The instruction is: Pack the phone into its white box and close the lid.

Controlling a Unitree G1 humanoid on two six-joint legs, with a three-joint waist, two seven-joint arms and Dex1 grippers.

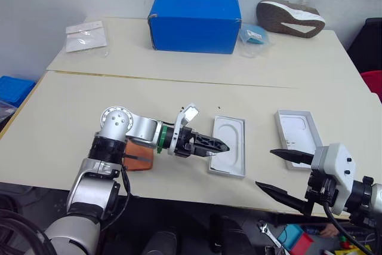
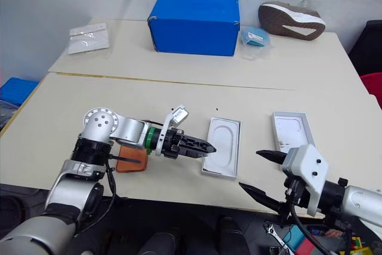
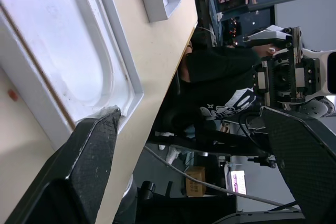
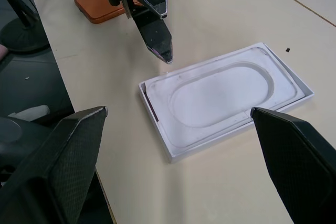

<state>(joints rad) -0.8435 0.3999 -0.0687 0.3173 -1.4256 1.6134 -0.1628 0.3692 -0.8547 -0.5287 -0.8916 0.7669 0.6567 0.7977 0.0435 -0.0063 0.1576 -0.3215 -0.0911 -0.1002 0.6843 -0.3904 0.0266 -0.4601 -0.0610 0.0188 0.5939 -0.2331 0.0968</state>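
Observation:
The copper-orange phone [image 1: 138, 154] lies flat on the table under my left forearm, also in the right wrist view as phone [image 4: 100, 6]. To its right sits the white box [image 1: 227, 173], with a white moulded insert [image 4: 220, 93] with an oval recess lying in it. My left gripper [image 1: 221, 146] points right, open and empty, its tips just over the box's left edge. The lid [image 1: 296, 129] lies open side up further right. My right gripper [image 1: 283, 174] hangs open and empty over the table's front edge, below the lid.
At the back stand a big blue carton [image 1: 194, 21], a shoe [image 1: 290, 17], a small blue packet [image 1: 253, 34] and a clear plastic bag [image 1: 86, 35]. A blue bin [image 1: 15, 88] sits off the table's left side.

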